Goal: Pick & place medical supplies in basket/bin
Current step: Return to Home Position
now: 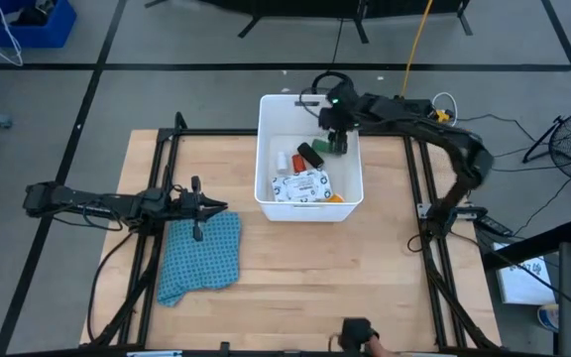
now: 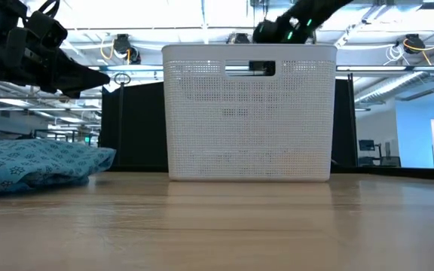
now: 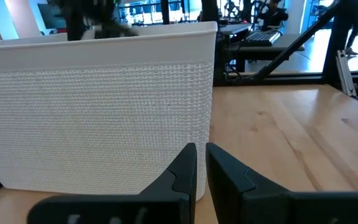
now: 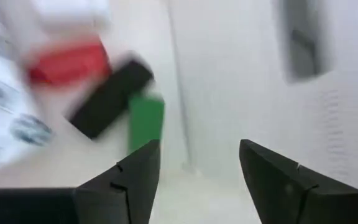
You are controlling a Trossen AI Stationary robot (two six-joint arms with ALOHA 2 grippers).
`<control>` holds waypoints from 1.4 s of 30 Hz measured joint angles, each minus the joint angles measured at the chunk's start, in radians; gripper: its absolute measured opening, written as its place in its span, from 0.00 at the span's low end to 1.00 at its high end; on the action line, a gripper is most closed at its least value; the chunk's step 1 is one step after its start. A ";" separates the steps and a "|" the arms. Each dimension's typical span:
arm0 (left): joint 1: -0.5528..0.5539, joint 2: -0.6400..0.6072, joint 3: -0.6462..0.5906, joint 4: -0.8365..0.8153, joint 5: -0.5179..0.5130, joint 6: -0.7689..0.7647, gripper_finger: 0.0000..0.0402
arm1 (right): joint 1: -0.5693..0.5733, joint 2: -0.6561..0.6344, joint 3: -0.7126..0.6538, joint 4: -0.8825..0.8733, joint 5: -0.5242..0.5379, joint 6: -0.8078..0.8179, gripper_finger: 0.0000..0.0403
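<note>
The white tub (image 1: 266, 149) stands at the table's far middle. Inside it lie the white printed packet (image 1: 301, 185), a black block (image 1: 311, 154), a green block (image 1: 322, 146), a red-orange bottle (image 1: 289, 160), a small white cylinder (image 1: 280, 163) and an orange piece (image 1: 335, 198). My right gripper (image 1: 336, 139) hovers open over the tub's far right corner, above the green block (image 4: 146, 121) and black block (image 4: 109, 98), holding nothing. My left gripper (image 1: 216, 208) waits near the table's left side, shut, its fingertips (image 3: 201, 155) pointing at the tub's wall (image 3: 98, 106).
A blue patterned cloth (image 1: 201, 255) lies crumpled on the table's left part, just beside my left gripper, and shows at the left of the low view (image 2: 36, 165). Bare wood (image 1: 365, 278) stretches over the near and right parts of the table.
</note>
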 joint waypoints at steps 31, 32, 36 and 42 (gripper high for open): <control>0.000 0.000 0.000 0.022 -0.001 -0.085 0.09 | 0.634 -0.875 -0.589 0.463 -0.263 0.457 0.00; 0.000 0.000 0.000 0.024 -0.001 -0.085 0.09 | 0.631 -0.913 -0.639 0.504 -0.267 0.467 0.00; 0.000 0.000 0.000 0.025 -0.002 -0.088 0.09 | 0.630 -1.042 -0.811 0.611 -0.367 0.495 0.00; 0.000 0.000 0.000 0.078 -0.002 -0.072 0.09 | 0.632 -1.175 -1.052 0.820 -0.375 0.556 0.00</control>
